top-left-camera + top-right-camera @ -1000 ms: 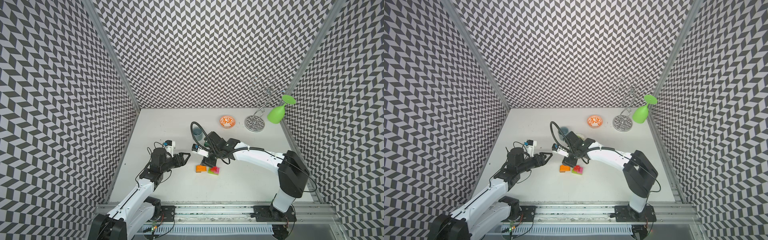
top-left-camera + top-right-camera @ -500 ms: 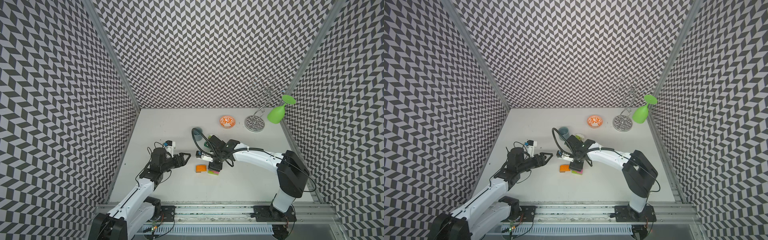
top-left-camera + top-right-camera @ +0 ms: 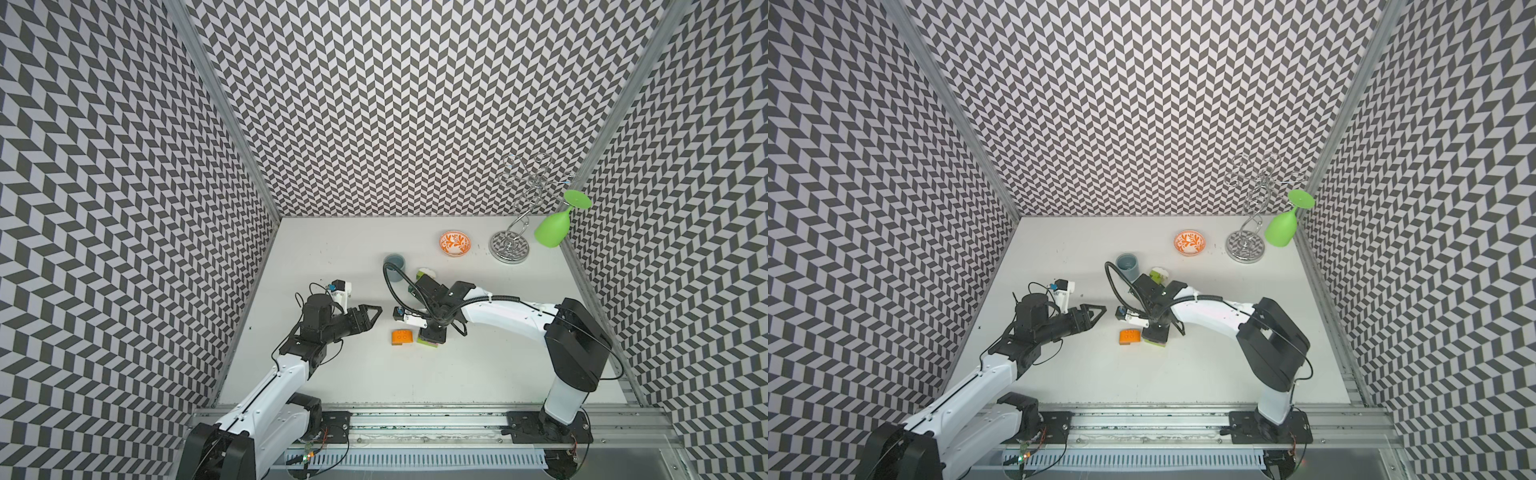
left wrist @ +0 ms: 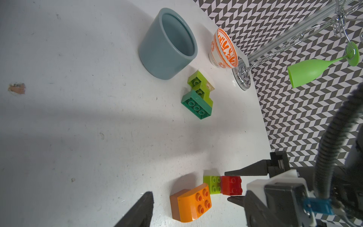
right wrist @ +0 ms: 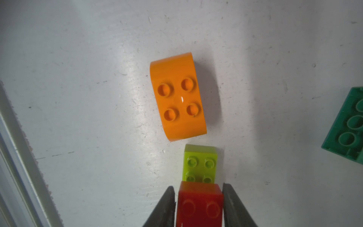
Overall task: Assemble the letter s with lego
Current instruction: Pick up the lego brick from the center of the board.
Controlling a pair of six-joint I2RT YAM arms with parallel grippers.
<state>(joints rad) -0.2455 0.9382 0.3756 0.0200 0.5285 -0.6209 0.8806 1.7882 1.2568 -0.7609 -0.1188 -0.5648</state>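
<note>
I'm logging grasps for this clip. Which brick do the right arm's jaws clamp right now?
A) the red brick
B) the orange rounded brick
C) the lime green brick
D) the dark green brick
A: in the right wrist view the right jaws press against both sides of the red brick, while the lime green brick and the orange brick sit outside them.

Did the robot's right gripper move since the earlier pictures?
Yes. In a top view the right gripper has slid away from the grey-blue cup and come down beside the orange brick, which stayed put. It is now shut on the red brick.
</note>
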